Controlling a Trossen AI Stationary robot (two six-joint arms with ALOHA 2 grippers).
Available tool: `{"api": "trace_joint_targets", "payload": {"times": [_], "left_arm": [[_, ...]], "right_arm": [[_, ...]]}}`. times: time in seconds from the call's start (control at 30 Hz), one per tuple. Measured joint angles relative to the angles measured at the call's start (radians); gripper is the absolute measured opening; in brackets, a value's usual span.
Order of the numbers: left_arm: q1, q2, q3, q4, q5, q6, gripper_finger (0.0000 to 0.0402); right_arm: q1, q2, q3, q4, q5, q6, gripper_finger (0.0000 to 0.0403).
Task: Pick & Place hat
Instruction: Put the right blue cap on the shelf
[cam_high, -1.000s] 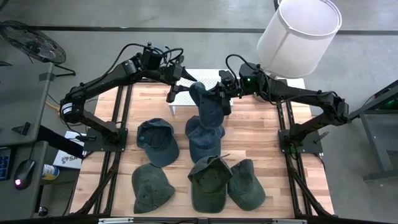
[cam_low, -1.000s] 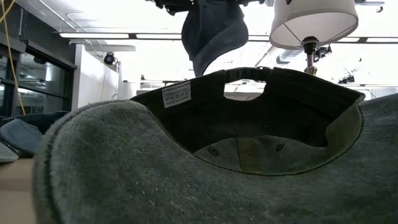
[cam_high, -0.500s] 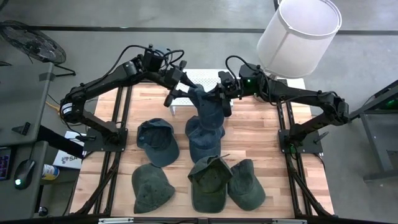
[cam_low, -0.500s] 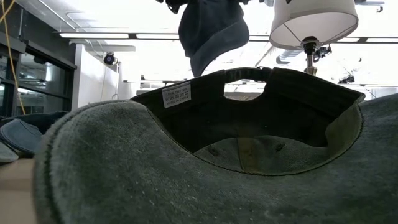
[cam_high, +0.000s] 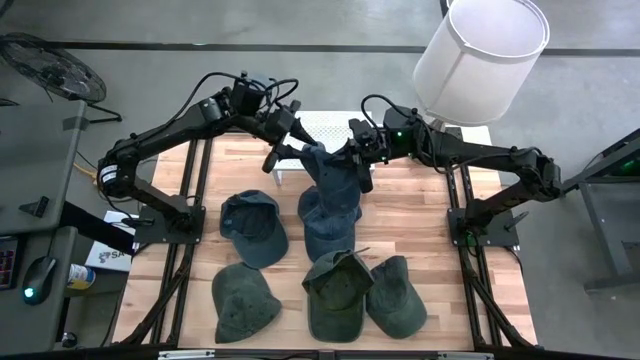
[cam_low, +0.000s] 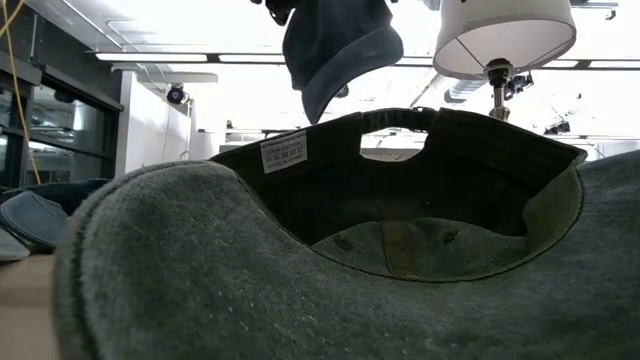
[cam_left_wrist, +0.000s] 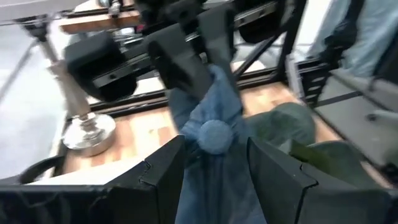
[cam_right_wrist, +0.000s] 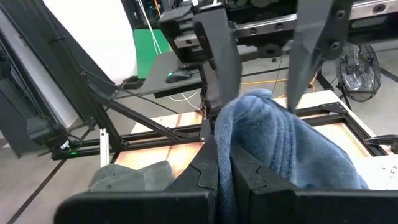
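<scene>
A blue hat (cam_high: 330, 172) hangs in the air over the table's far middle, above another blue hat (cam_high: 326, 222) lying on the wood. My right gripper (cam_high: 353, 160) is shut on it from the right. My left gripper (cam_high: 292, 152) is open, and its two fingers stand on either side of the hat's crown around the top button (cam_left_wrist: 214, 135). In the low view the held hat (cam_low: 340, 50) hangs from the top of the picture. My right gripper pinches a fold of the blue hat's crown cloth (cam_right_wrist: 244, 134) between its shut fingers, close beside the top button, coming from the table's right and slanting down. The hat is lifted clear and hangs below the fingers. My left gripper: its fingers (cam_left_wrist: 163, 180) flank the crown; I cannot tell whether they touch it.
A third blue hat (cam_high: 253, 226) and three green hats (cam_high: 243, 298) (cam_high: 335, 292) (cam_high: 397, 295) lie on the near half of the table. A white-shaded lamp (cam_high: 480, 52) stands at the far right corner. A white perforated stand lies at the far edge.
My left gripper has moved a little toward the near edge, its fingers still beside the hanging hat's crown. My right gripper has hardly moved, and the hat has swung slightly.
</scene>
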Motion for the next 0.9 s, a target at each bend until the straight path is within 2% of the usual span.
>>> {"api": "trace_joint_targets", "payload": {"times": [0.1, 0.5, 0.63, 0.83, 0.9], "left_arm": [[0.0, 0.004, 0.0, 0.0, 0.039, -0.014, 0.017], [-0.041, 0.005, 0.0, 0.004, 0.036, -0.079, 0.0161], [-0.064, 0.005, 0.0, 0.007, 0.003, -0.079, 0.0121], [-0.078, 0.005, 0.0, 0.007, -0.038, -0.085, 0.0028], [-0.078, 0.005, 0.0, 0.007, -0.043, -0.099, 0.001]], "right_arm": [[0.0, 0.0, 0.0, 0.001, 0.0, 0.0, 0.0], [0.0, 0.0, 0.0, 0.002, 0.013, 0.0, 0.0], [0.0, 0.0, 0.0, 0.007, 0.013, 0.0, 0.0], [0.001, 0.0, 0.0, 0.007, 0.015, 0.0, 0.0], [0.001, 0.0, 0.0, 0.007, 0.016, 0.0, 0.0]]}}
